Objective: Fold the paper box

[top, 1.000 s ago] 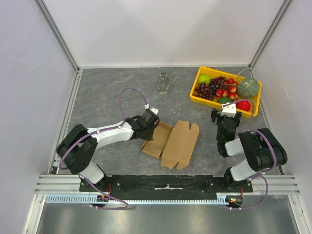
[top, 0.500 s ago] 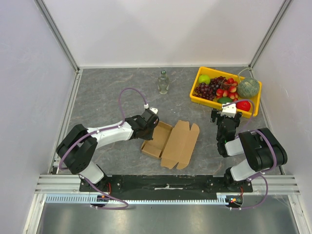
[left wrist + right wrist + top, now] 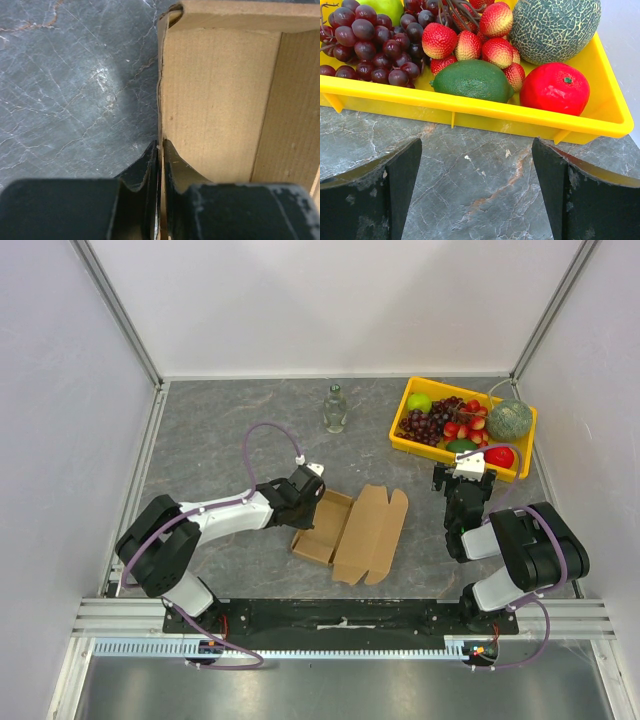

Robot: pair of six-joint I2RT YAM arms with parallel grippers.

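The left gripper (image 3: 160, 150) is pinching one thin side wall of the plain brown cardboard box (image 3: 215, 100), which is lying half-formed on the grey marbled table (image 3: 220, 430) between the arms. The right gripper (image 3: 476, 160) is hovering spread wide and empty, facing the yellow plastic fruit tray (image 3: 470, 107).

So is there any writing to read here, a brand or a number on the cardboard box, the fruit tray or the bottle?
None can be read.
The paper box is plain brown cardboard, with no print on any face that shows.
The yellow tray shows no lettering on its front wall.
The glass bottle is too small to tell whether it carries a label.
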